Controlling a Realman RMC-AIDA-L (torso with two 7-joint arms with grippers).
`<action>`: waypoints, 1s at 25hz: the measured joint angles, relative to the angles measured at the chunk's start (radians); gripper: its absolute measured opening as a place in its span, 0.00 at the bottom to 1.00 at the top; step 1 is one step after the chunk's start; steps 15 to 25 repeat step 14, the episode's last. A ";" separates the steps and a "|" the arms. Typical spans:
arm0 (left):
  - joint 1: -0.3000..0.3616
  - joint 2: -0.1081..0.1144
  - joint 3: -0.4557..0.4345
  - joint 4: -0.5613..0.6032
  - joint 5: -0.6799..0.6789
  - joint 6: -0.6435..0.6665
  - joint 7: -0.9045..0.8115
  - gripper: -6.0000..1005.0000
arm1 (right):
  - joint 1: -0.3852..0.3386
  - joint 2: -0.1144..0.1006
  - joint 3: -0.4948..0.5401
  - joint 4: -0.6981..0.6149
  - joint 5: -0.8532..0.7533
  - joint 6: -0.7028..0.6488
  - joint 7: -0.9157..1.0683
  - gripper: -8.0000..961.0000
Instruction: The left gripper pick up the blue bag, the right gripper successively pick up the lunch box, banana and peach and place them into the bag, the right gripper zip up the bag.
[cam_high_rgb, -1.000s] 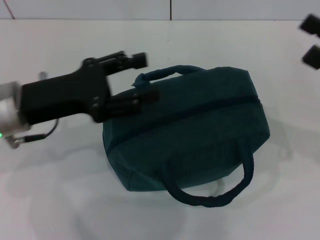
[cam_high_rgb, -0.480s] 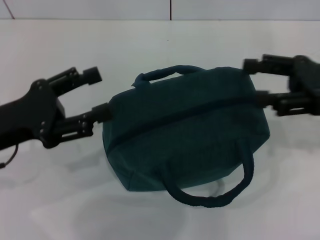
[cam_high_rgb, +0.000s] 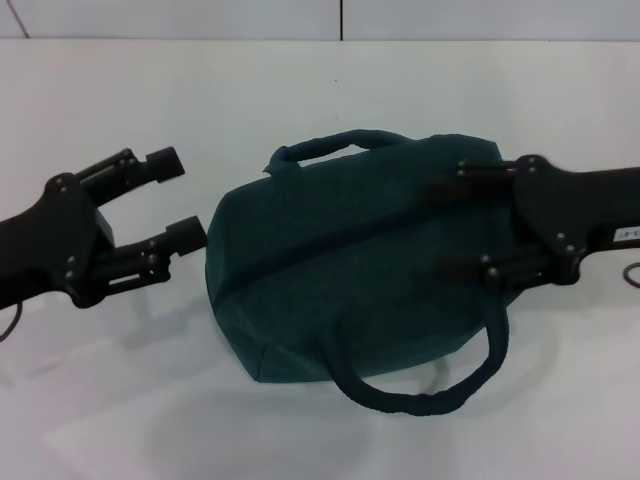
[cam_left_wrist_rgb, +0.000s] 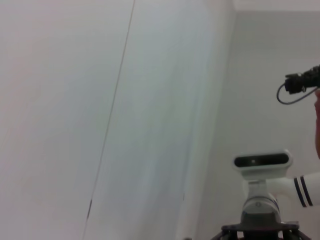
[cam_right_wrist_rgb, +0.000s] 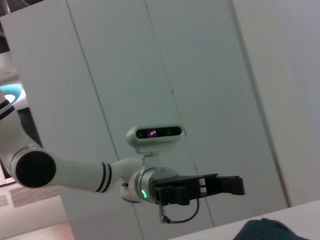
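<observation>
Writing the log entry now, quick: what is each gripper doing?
Left gripper: open, empty, beside the blue bag.
Right gripper: open, over the bag's top, gripping nothing.

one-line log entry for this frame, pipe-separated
stage: bag closed on table | blue bag: zipped, upright | left gripper: open, beside bag's left end, clear of it | right gripper: open, over bag's right end | food: not visible
</observation>
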 joint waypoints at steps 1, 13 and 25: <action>-0.002 0.002 0.001 -0.001 0.006 0.000 -0.001 0.84 | -0.001 0.005 0.008 -0.005 -0.011 0.000 0.002 0.89; -0.008 0.000 0.003 0.000 0.027 0.002 -0.008 0.83 | -0.017 0.011 0.021 -0.011 -0.027 -0.003 0.012 0.89; -0.008 0.000 0.003 0.001 0.027 0.002 -0.009 0.83 | -0.018 0.011 0.021 -0.012 -0.027 -0.005 0.014 0.89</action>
